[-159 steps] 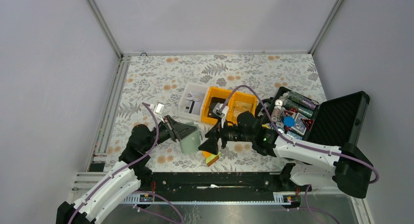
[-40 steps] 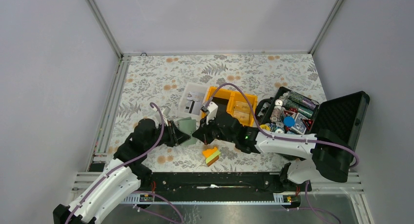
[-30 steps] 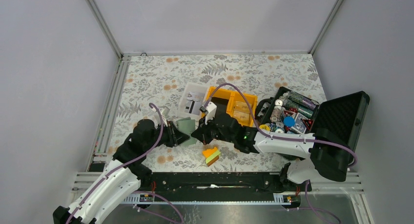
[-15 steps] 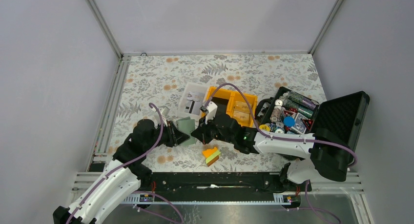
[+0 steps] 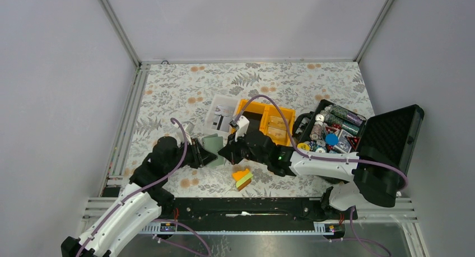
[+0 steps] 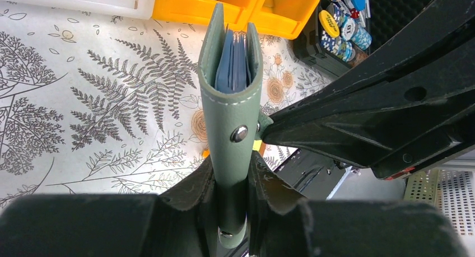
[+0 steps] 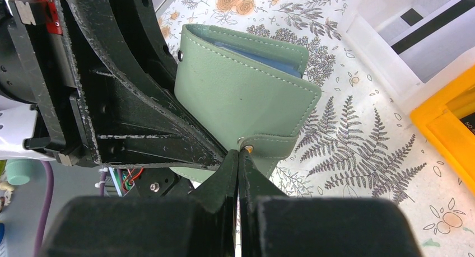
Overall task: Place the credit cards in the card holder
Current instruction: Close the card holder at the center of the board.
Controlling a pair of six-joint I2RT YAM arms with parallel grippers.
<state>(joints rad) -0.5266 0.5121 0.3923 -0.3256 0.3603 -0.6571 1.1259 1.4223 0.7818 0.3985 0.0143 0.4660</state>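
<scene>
Here we noted the left gripper closed narrowly on the card holder, clamping it at its lower end. The holder stood on edge above the flowered table cover, just in front of the white tray. Its grey-green covers were folded nearly together, and we could see the blue inner leaves between them from the left wrist view. A snap stud showed on the cover facing that camera. The right gripper had its fingers pressed fully together, and their tips met at the end of the holder's closing strap, beside the strap's snap; they appeared to pinch that strap. The two grippers sat tip to tip, with the holder between them. We saw credit cards apart from the holder: a white one with a black stripe lay in the white tray, and tan ones lay in the yellow bins beside it. A small orange, yellow and green block rested on the cover nearer the arm bases, under the right arm. The open black case stood at the right, holding small jars, tubes and boxes.
</scene>
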